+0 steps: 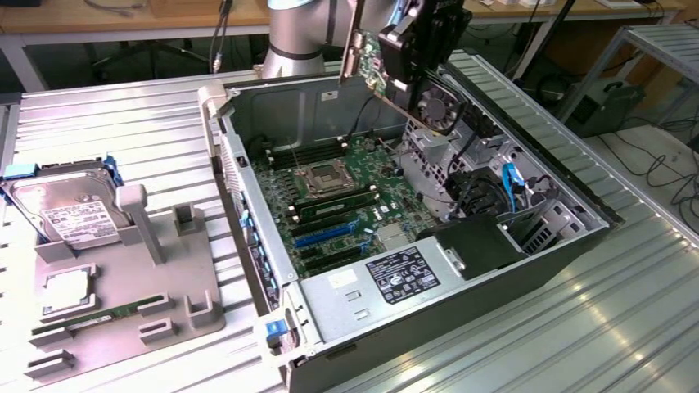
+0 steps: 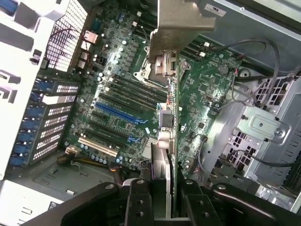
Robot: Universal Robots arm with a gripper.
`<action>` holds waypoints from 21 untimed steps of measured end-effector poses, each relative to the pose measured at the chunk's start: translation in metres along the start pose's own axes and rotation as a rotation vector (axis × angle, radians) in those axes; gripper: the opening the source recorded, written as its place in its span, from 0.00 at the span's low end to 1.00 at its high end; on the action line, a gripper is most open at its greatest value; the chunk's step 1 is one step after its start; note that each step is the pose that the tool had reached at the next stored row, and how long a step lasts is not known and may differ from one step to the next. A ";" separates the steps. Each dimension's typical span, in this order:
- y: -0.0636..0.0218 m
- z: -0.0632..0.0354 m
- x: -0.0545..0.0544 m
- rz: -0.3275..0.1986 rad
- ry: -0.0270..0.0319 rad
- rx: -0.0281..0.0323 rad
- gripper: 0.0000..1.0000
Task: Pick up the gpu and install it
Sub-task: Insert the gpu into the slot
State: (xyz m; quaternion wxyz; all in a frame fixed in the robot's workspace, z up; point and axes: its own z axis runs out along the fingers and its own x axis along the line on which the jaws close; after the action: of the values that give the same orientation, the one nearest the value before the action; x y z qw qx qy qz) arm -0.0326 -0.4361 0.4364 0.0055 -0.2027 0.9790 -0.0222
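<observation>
The gpu (image 1: 377, 74) hangs edge-down above the open computer case (image 1: 568, 246), near its back wall. It is a green card with a round fan (image 1: 439, 106) and a silver bracket (image 1: 352, 45) along one end. My gripper (image 1: 424, 37) is shut on its upper edge. In the wrist view the gpu (image 2: 172, 117) runs away from my gripper (image 2: 162, 205), its bracket (image 2: 176, 23) at the far end, and the black fingers (image 2: 138, 202) clamp it from both sides. Below lies the motherboard (image 2: 117, 84) with blue slots (image 2: 115, 114); the card is clear of them.
A power supply (image 1: 382, 282) fills the case's near end, and a drive cage with cables (image 1: 492, 188) lines the exterior view's right. Outside, on the exterior view's left, a grey fixture (image 1: 120, 286) carries a hard drive (image 1: 65, 209), a processor (image 1: 65, 291) and a memory stick (image 1: 93, 319).
</observation>
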 end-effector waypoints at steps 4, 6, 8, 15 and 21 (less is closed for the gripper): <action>0.0000 0.0000 0.000 -0.059 -0.0027 -0.0001 0.28; 0.0001 0.0000 0.000 -0.090 -0.0041 -0.0002 0.28; 0.0001 0.0000 0.000 -0.116 -0.0053 -0.0002 0.28; 0.0001 0.0000 0.000 -0.210 -0.0096 -0.0004 0.28; 0.0002 0.0000 0.001 -0.288 -0.0132 -0.0005 0.28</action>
State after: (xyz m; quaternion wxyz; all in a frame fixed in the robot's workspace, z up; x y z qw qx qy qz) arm -0.0333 -0.4361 0.4363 0.0086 -0.3412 0.9397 -0.0212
